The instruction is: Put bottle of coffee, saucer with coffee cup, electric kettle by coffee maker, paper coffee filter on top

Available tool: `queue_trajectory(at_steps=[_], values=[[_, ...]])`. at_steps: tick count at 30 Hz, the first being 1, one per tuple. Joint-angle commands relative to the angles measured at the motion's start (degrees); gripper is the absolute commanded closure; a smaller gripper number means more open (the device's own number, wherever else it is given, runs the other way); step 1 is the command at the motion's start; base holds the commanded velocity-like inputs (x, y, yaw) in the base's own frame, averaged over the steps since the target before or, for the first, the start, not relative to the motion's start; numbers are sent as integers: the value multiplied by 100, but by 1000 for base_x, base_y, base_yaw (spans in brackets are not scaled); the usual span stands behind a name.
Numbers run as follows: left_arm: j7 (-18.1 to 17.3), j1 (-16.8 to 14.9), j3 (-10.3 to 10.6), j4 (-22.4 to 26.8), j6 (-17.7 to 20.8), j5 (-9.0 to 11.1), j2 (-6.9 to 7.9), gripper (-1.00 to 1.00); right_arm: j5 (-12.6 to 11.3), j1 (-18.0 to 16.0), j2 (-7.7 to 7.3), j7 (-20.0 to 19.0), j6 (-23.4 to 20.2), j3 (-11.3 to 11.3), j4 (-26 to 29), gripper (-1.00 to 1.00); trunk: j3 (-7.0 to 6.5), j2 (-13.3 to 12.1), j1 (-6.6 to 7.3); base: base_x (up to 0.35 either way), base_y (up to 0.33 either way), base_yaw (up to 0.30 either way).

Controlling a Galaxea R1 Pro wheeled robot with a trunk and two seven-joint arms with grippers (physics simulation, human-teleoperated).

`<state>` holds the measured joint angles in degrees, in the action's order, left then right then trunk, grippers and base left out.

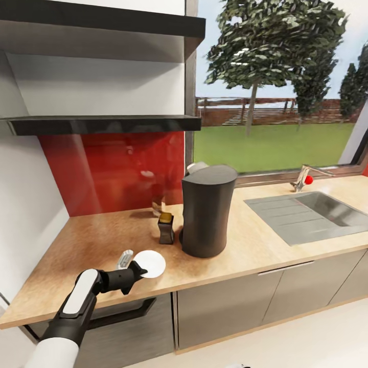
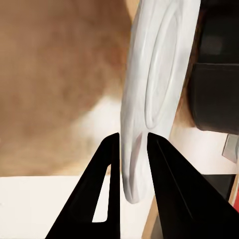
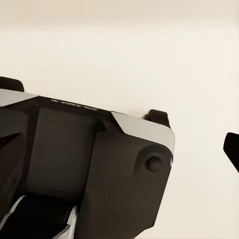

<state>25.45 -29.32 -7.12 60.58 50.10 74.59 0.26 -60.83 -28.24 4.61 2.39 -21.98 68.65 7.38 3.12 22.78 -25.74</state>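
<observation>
My left gripper (image 1: 139,269) is shut on the rim of the white saucer (image 1: 151,262), near the counter's front edge and left of the coffee maker. In the left wrist view the two black fingers (image 2: 107,164) pinch the saucer (image 2: 154,89) at its edge. I cannot tell whether it rests on the wood. The tall dark coffee maker (image 1: 207,212) stands mid-counter. A small dark bottle of coffee (image 1: 165,228) with an amber cap stands just left of it. In the right wrist view one black fingertip (image 3: 232,148) shows over the pale floor.
A small grey-white object (image 1: 125,258) lies beside the saucer. A pale rounded thing (image 1: 197,167) peeks out behind the coffee maker. The steel sink (image 1: 312,214) and faucet (image 1: 304,180) are at the right. Two dark shelves (image 1: 102,124) hang above. The robot's base (image 3: 84,164) is below the right wrist.
</observation>
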Motion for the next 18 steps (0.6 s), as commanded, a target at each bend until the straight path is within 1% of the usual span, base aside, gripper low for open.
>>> queue_trajectory(at_steps=[1, 4, 9, 12, 18], values=[[66, -7, -5, -18, -11, 66, -1, 100, -43, -6, 0, 25, -22, 35, 9, -100, 13, 14, -4, 25, -14, 0], [66, -6, 5, -122, -147, 65, 6, 100, -43, -6, 3, 25, -25, 35, 9, -100, 13, 14, -4, 11, -6, 0], [53, -8, 29, -356, -209, 65, 6, 100, -43, -3, 5, 25, -26, 35, 14, -100, 13, 14, -4, 67, -18, 0], [49, -11, 59, -576, -217, 58, 2, 100, -43, 26, 5, 25, -26, 35, 17, -100, 13, 14, -4, 176, -108, 0], [42, -12, 70, -723, -228, 56, -19, 100, -43, 37, 5, 25, -26, 35, 18, -100, 13, 14, -4, 204, -160, 0]])
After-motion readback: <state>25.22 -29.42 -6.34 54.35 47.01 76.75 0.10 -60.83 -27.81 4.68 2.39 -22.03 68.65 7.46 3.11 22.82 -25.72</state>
